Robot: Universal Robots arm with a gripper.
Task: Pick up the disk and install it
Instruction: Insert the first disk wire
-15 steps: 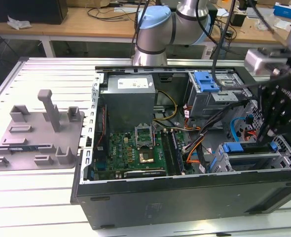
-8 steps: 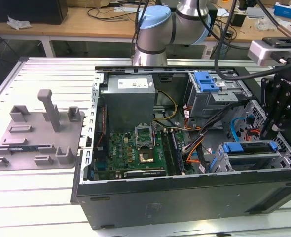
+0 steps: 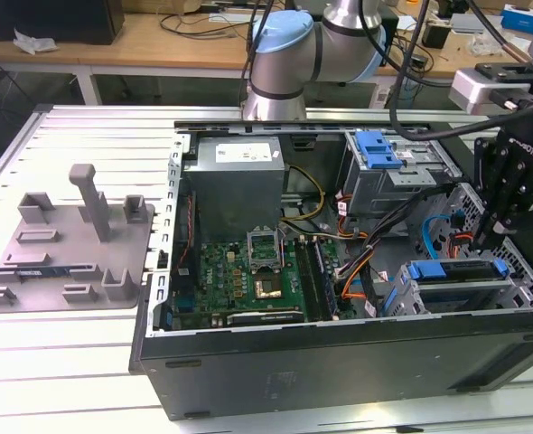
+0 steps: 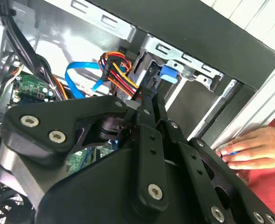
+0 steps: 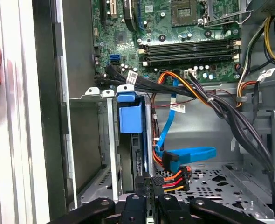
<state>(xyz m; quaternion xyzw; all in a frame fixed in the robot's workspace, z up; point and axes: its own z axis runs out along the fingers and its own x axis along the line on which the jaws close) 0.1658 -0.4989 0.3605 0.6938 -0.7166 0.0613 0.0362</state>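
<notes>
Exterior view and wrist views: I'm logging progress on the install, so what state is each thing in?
Computer case, open, side panel off.
Disk, slotted in the drive cage.
Gripper, fingers shut, by the disk's end.
Hand, resting beside the case.

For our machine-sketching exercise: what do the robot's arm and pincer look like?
The arm has silver-grey tube sections and light blue joint caps, with black cables looping beside it. The pincer is black, with white lettering on its body and silver screws along its linked bars.
</notes>
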